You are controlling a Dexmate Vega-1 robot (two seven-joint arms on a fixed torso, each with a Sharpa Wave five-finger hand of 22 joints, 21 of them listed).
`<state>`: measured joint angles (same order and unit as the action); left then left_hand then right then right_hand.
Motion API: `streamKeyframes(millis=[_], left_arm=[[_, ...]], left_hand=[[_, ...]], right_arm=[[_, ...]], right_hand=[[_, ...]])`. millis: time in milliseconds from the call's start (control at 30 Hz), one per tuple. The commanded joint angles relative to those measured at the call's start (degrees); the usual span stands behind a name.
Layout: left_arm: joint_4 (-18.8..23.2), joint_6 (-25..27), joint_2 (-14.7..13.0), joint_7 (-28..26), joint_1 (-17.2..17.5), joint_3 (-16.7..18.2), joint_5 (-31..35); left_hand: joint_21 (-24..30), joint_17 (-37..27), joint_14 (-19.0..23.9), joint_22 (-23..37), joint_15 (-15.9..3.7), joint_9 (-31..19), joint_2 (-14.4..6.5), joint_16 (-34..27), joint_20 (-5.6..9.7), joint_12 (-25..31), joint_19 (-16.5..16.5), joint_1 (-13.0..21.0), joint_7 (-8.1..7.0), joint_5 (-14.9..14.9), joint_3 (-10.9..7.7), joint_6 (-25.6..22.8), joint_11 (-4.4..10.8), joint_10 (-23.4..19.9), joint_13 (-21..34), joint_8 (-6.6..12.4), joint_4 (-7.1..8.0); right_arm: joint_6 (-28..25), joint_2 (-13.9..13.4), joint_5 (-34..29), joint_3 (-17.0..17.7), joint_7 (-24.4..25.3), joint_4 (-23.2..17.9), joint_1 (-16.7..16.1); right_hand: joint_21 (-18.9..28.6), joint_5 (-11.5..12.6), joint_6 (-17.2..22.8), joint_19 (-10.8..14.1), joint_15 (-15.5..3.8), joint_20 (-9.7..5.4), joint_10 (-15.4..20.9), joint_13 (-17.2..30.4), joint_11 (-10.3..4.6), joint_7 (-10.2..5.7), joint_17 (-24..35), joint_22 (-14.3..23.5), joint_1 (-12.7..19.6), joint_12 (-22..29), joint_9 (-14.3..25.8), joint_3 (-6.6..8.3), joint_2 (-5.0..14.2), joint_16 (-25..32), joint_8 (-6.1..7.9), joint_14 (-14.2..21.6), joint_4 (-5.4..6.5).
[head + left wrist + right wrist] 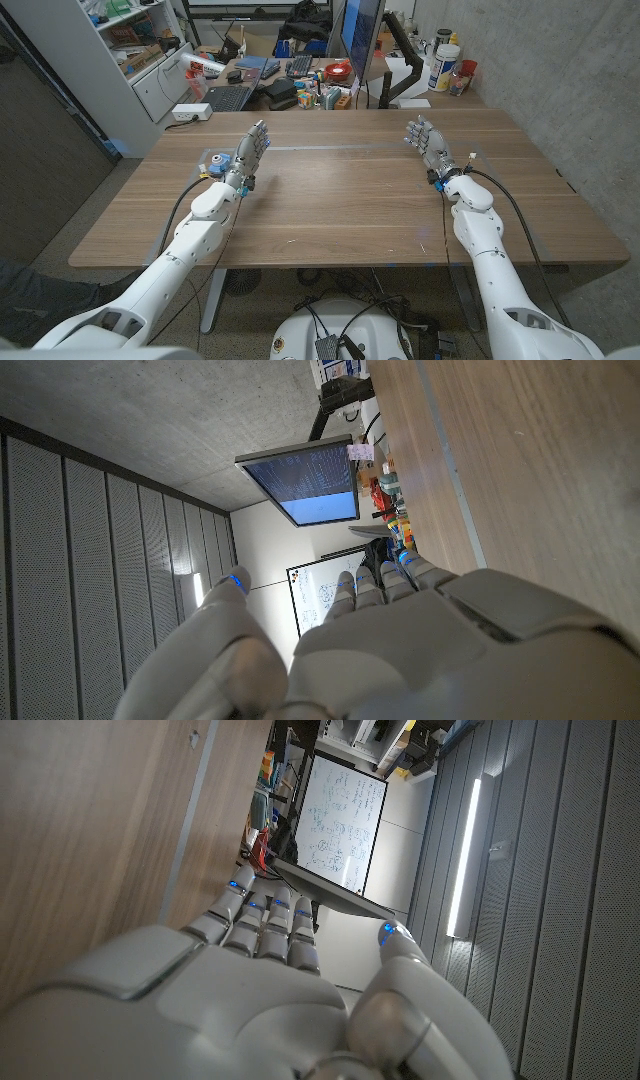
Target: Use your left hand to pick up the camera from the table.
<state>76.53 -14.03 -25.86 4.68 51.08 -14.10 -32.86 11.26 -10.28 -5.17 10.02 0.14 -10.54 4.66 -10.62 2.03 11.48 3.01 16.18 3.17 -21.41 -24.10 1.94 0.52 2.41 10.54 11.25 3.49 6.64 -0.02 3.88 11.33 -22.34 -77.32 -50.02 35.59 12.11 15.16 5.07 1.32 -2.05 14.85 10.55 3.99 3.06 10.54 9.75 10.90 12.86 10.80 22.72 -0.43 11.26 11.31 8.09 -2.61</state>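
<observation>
Left hand (250,150) empty, fingers apart, standing edge-on over the table (340,210). Camera (217,164) sits just beside it, toward the table's left edge. Right hand (428,145) empty, fingers spread, well apart.

both arms are glossy white shells with rounded segments, a black cable running along each forearm toward the wrist. the left hand (252,150) and right hand (427,142) are pale grey with darker jointed fingers, blue fittings showing at the wrists. in the wrist views small blue lights glow at the fingertips (236,581) and the backs are smooth moulded plates.
</observation>
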Motion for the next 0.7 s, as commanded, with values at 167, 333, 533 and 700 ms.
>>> streamKeyframes(millis=[167,333,533,700], left_arm=[[3.9,1.4,-0.5,1.0,3.2,4.2,2.2],[5.2,1.8,-1.0,1.1,4.0,5.1,2.7],[6.7,1.9,-1.8,1.1,5.1,6.1,3.4],[7.8,1.9,-2.4,1.0,6.0,7.0,3.9]], left_hand=[[0.4,-0.3,-0.4,0.3,0.4,-0.1,0.0,-0.2,1.47,0.3,0.3,0.6,0.14,-0.2,-0.18,-0.3,0.11,0.2,0.3,0.19,-0.02],[0.4,-0.3,-0.3,0.3,0.41,-0.1,-0.1,-0.2,1.34,0.3,0.3,0.7,0.17,-0.3,-0.16,-0.3,-0.05,0.1,0.3,0.19,-0.04],[0.4,-0.3,-0.4,0.3,0.42,-0.1,-0.2,-0.2,1.28,0.3,0.3,0.8,0.19,-0.3,-0.12,-0.3,-0.06,0.2,0.3,0.17,-0.07],[0.4,-0.3,-0.4,0.3,0.52,-0.1,-0.2,-0.2,1.17,0.3,0.4,0.9,0.17,-0.3,-0.1,-0.3,0.04,0.1,0.3,0.15,-0.11]], right_arm=[[-0.6,9.3,-9.9,9.8,-7.4,-1.3,1.0],[-0.3,10.1,-10.7,10.6,-8.1,-1.4,1.2],[0.4,10.6,-11.2,11.3,-8.6,-1.0,1.3],[1.0,10.7,-11.5,11.6,-9.1,-0.7,1.5]], right_hand=[[-0.3,0.2,0.3,0.5,-0.26,-0.48,0.7,0.1,0.14,0.02,0.2,0.1,0.5,0.2,0.2,0.25,0.07,0.3,0.24,0.6,-0.09],[-0.4,0.2,0.3,0.6,-0.26,-0.49,0.6,0.1,0.17,-0.04,0.2,0.1,0.5,0.1,0.2,0.24,0.09,0.3,0.21,0.6,-0.11],[-0.6,0.2,0.2,0.7,-0.21,-0.49,0.7,0.1,0.1,-0.16,0.2,0.1,0.4,0.1,0.2,0.2,0.07,0.3,0.18,0.7,-0.14],[-0.8,0.2,0.3,0.9,-0.62,-0.58,1.0,0.1,-0.36,-0.24,0.2,0.1,0.4,0.2,0.2,0.15,0.06,0.3,0.17,0.8,-0.2]])
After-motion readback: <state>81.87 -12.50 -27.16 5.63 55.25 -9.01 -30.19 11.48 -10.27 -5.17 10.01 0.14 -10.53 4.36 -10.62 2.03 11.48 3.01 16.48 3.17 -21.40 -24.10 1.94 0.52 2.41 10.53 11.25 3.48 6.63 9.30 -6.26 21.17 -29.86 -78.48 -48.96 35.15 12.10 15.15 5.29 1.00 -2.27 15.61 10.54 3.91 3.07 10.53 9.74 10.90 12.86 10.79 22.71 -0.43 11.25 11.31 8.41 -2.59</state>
